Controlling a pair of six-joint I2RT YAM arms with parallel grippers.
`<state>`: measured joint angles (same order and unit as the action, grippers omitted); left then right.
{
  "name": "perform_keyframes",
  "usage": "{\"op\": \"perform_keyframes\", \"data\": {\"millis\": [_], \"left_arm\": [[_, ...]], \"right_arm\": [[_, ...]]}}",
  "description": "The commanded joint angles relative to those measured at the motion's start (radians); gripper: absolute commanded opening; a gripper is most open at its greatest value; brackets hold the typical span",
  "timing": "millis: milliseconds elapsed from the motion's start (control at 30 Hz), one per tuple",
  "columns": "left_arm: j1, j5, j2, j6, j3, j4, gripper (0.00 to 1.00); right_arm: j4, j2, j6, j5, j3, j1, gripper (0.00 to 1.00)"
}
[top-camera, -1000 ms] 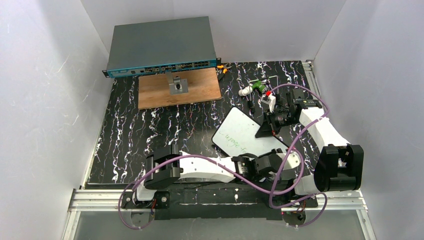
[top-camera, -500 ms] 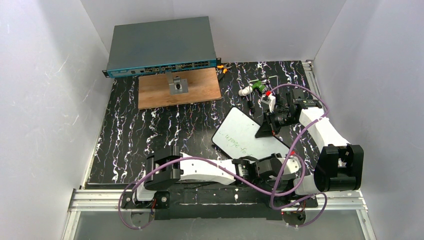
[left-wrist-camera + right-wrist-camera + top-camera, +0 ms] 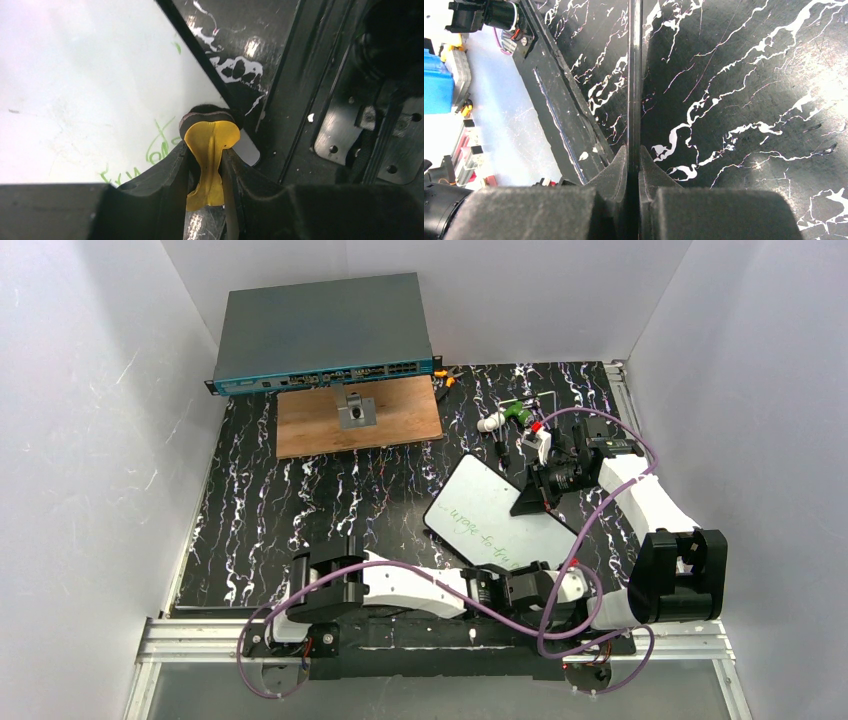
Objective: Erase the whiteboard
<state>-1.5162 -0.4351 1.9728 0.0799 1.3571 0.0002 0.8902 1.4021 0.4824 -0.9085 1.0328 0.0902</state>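
Change vs. 1.0 s ago: left arm's wrist has dropped back toward the near edge of the counter [image 3: 300, 490]. This uncovers more of the green handwriting [image 3: 480, 537] along the near side of the whiteboard [image 3: 490, 502]. Whiteboard and right arm unchanged in place.

Left hand [image 3: 206, 157]: fingers [image 3: 170, 170] pressed in on a yellow eraser piece [image 3: 210, 145]. Its dark pad [image 3: 207, 112] sits at the whiteboard [image 3: 75, 75] rim, close to a rounded corner.

Right hand [image 3: 634, 162]: closed on the whiteboard's thin edge [image 3: 634, 75], seen edge-on in the right wrist view. In the top view this hand [image 3: 533, 497] holds the side of the whiteboard that faces away from the wooden board [image 3: 355, 420].

Surroundings, relative to the wooden board:
- grey network switch [image 3: 320, 335] just behind it
- small metal bracket [image 3: 355, 412] standing on it
- cluster of small parts, incl. a green one [image 3: 515, 412], off to its right
- whiteboard to its right and nearer the arm bases, just slightly apart from it

Purple cables [image 3: 590, 530] loop over both arms and partly hide the left wrist in the top view.

Whiteboard: glossy white, dark rim, rounded corners, set at a diagonal. One green handwritten line is on it; words only partly legible. Cannot tell whether it lies flat or is tipped up.
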Motion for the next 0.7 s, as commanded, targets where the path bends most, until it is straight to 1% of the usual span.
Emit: {"op": "perform_keyframes", "data": {"millis": [0, 133, 200, 400, 533, 667], "left_arm": [[0.01, -0.091, -0.069, -0.019, -0.044, -0.007, 0.0], [0.042, -0.139, -0.103, -0.03, -0.069, -0.006, 0.0], [0.057, -0.148, -0.123, -0.036, -0.083, 0.031, 0.0], [0.098, -0.163, -0.161, -0.049, -0.109, 0.061, 0.0], [0.106, -0.081, -0.178, -0.038, -0.125, 0.11, 0.0], [0.081, -0.005, -0.171, -0.015, -0.136, 0.16, 0.0]], "right_arm": [[-0.031, -0.028, 0.04, -0.04, 0.026, 0.0, 0.01], [-0.03, -0.028, 0.04, -0.04, 0.025, 0.0, 0.01], [-0.03, -0.029, 0.039, -0.04, 0.026, 0.0, 0.01], [-0.03, -0.029, 0.04, -0.039, 0.025, 0.0, 0.01], [-0.03, -0.03, 0.04, -0.04, 0.026, -0.001, 0.01], [-0.031, -0.029, 0.042, -0.04, 0.026, -0.001, 0.01]]}}
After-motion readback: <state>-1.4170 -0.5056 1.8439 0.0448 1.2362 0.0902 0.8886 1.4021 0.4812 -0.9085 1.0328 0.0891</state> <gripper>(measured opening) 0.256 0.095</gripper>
